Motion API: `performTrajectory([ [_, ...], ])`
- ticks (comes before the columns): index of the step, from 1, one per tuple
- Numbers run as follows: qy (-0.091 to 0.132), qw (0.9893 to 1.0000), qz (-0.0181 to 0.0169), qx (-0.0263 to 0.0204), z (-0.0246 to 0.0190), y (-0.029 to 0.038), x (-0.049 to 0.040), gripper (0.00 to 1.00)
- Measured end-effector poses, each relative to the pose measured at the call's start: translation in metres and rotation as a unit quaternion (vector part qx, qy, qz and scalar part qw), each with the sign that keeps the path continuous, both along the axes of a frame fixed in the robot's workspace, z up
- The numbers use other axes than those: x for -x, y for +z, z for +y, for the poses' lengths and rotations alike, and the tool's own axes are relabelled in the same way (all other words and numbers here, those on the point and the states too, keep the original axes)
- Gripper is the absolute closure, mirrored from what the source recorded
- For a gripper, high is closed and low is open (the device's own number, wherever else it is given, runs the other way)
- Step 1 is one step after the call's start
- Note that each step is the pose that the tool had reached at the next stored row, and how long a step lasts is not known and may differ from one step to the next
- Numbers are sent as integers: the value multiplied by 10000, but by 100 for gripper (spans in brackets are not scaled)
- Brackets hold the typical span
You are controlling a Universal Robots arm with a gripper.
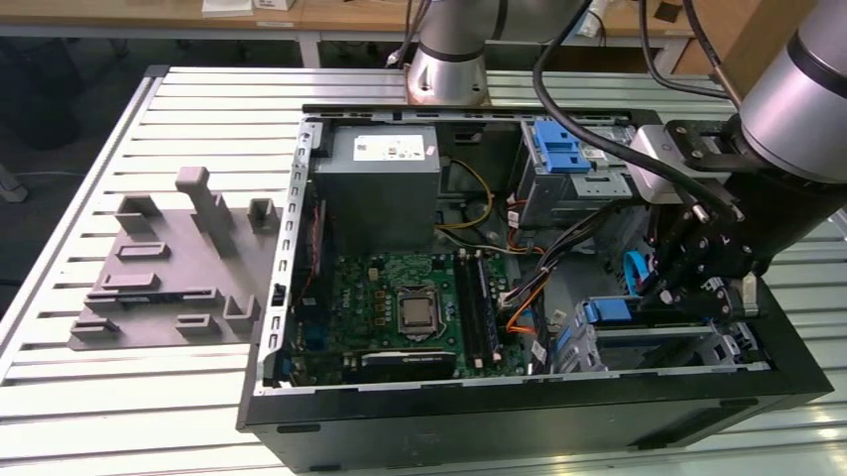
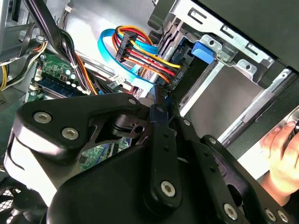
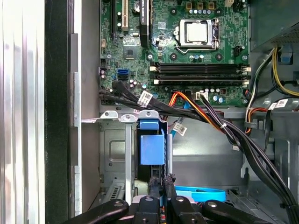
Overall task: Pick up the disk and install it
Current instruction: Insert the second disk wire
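Note:
The disk (image 3: 152,148) stands on edge in the metal drive bay at the bottom front of the open computer case (image 1: 530,397). Its blue carrier tab faces the motherboard. In the exterior view the tab of the disk (image 1: 608,311) shows at the bay's mouth, on that view's right. My gripper (image 3: 160,183) is right behind the disk's rear end, its two black fingers pressed close together with no gap I can see. The gripper (image 1: 695,302) reaches down into the case beside the bay. In the second wrist view the gripper (image 2: 161,100) points at the bay's opening.
Black, orange and red cables (image 3: 219,123) cross just beyond the bay. A blue flat cable (image 2: 110,44) loops nearby. The motherboard (image 1: 411,302), grey power supply (image 1: 384,183) and blue-latched cage (image 1: 572,159) fill the case. A grey fixture (image 1: 173,263) lies outside it. A person's hand (image 2: 280,154) rests by the case.

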State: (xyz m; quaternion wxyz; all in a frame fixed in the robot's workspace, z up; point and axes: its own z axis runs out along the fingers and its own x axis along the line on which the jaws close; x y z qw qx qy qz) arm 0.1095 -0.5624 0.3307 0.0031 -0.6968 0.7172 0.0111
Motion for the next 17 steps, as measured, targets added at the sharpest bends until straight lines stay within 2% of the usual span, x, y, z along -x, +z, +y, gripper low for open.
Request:
performTrajectory([
  [7, 0, 10000, 0, -3, 0, -6, 0, 83],
  [8, 0, 10000, 0, -3, 0, -7, 0, 77],
  [14, 0, 10000, 0, -4, -1, 0, 0, 76],
  [15, 0, 10000, 0, -8, 0, 2, 0, 69],
  [17, 0, 10000, 0, -12, 0, 12, 0, 69],
])
